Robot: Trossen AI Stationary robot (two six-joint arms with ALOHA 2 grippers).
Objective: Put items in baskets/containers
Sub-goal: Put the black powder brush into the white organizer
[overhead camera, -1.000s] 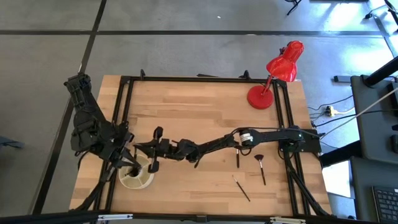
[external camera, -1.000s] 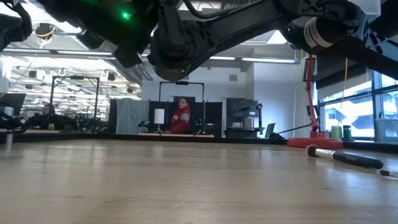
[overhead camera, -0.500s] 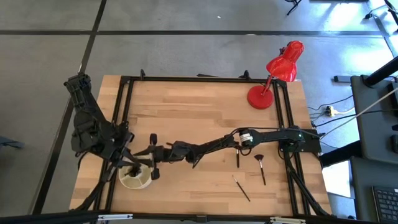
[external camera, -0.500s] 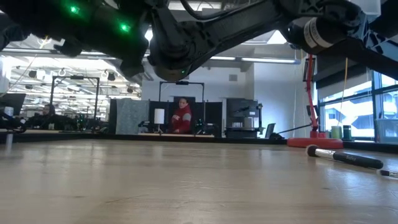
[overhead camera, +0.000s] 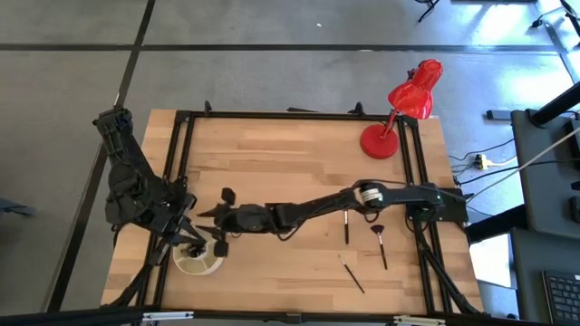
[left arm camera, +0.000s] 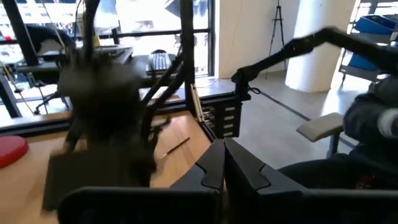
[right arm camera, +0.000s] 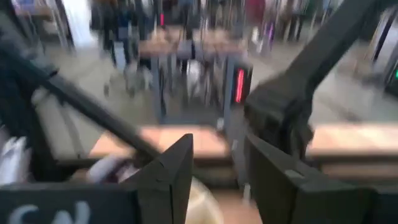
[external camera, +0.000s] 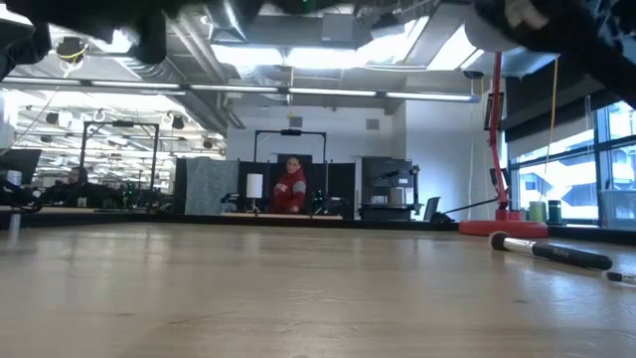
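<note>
brushes first, high view: 3 lie loose on the wooden table [overhead camera: 272, 154] toward its right half. a dark brush [overhead camera: 346, 227] sits near the right arm's elbow, a fan-tipped brush [overhead camera: 380, 242] just to its right, and a thin dark brush [overhead camera: 352, 273] closer to the front edge, apart from both. the cream container [overhead camera: 197, 260] is at the front-left of the table, with dark brush handles standing in it. the left gripper [overhead camera: 186, 237] hangs over the container's rim; its jaw state cannot be told from here. the right arm reaches across the table from the right, and the right gripper [overhead camera: 221, 217] sits just beside the container, behind and to its right. its fingers look spread, nothing visible between them. a red lamp [overhead camera: 403, 109] stands at the back-right corner.

low view: a dark brush with dark bristles [external camera: 550, 251] lies on the tabletop at right, the lamp's base and stem behind it. a person in red [external camera: 289, 187] sits far off in the room. arm parts are only dark blur along the top.

left wrist view: the left fingers [left arm camera: 214, 168] are pressed together, no gap, nothing seen held. a thin brush [left arm camera: 174, 146] lies on the wood beyond.

right wrist view: blurred. the right fingers [right arm camera: 177, 171] stand apart with a clear gap, empty. a pale curved shape below the gap may be the container; cannot tell.
</note>
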